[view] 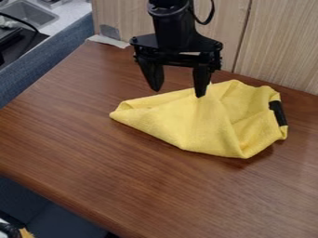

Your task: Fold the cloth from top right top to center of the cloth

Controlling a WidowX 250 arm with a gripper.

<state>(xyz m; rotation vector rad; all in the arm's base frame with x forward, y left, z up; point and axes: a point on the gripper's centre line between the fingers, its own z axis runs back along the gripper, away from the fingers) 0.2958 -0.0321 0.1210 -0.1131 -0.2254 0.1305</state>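
Note:
A yellow cloth lies crumpled and partly folded on the brown wooden table, with a narrow tip pointing left and a black patch on its right edge. My gripper hangs over the cloth's back edge with its two fingers spread wide and nothing held between them. The right finger overlaps the cloth's upper edge in the view, and the left one is over bare wood just behind the cloth. Whether the right finger touches the fabric, I cannot tell.
A light wood-grain panel stands along the table's back edge. The brown table extends to the left and front of the cloth. Beyond its left edge are a blue-grey surface and a metal sink.

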